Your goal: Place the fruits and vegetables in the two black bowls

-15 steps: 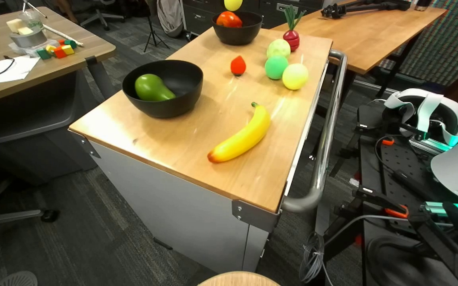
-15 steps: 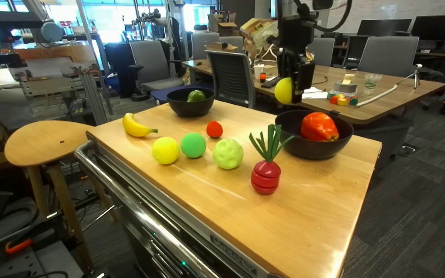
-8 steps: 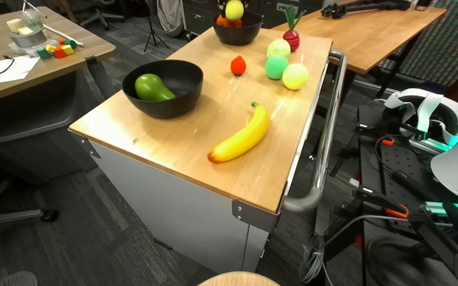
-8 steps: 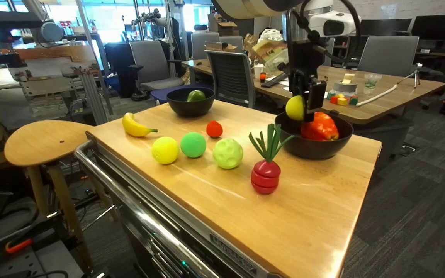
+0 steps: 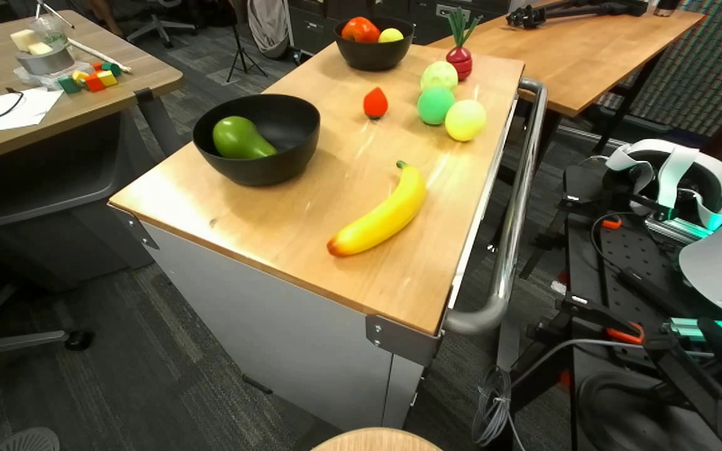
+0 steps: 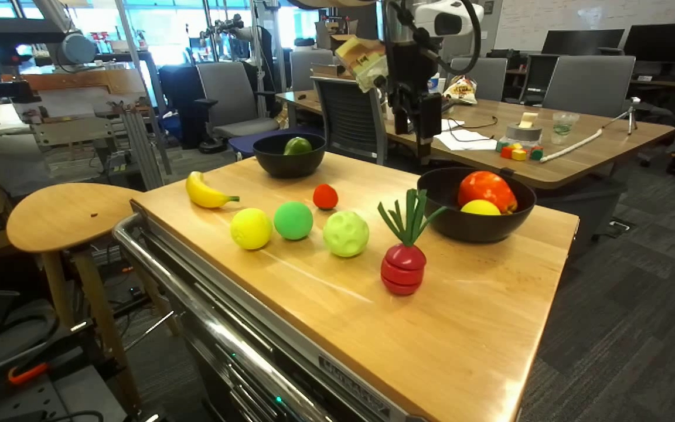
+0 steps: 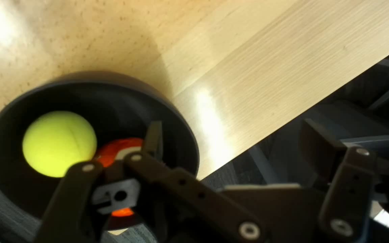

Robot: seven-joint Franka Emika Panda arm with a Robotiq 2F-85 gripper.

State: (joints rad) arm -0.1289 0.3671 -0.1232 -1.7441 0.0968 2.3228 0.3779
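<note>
Currently, the wrist view shows your gripper [image 7: 233, 145] with its jaws spread wide and nothing held between them. Part of it overlaps the two-fruit bowl [image 7: 123, 101], partly hiding the orange-red fruit [image 7: 113, 147] inside. The small yellow ball [image 7: 59, 143] lies in that bowl beside the fruit. Use the two-fruit bowl as your landmark.

In an exterior view, the red leafy piece [image 6: 403, 269] stands upright near the two-fruit bowl. Progressively farther from that bowl you find the pale green round fruit [image 6: 345, 234], the green round fruit [image 6: 293, 220] and the yellow round fruit [image 6: 251, 228]. Treat these three as light and apt to roll; close slowly across the widest part. Grip the leafy piece by its red body: its leaves probably bend, and its segments may part under a skewed hold. The small red fruit [image 6: 325, 197] sits apart from the two-fruit bowl; it offers little surface, so centre your grip before closing.

In an exterior view, the single-fruit bowl [image 5: 298, 125] stands well apart from the two-fruit bowl and holds the green pear-shaped fruit [image 5: 239, 139]. The banana [image 5: 387, 218] lies farther still from the two-fruit bowl, on the wooden tabletop [image 5: 273, 232]. Expect a light, stiff, slightly slippery skin; take hold mid-length, across its narrow width.
</note>
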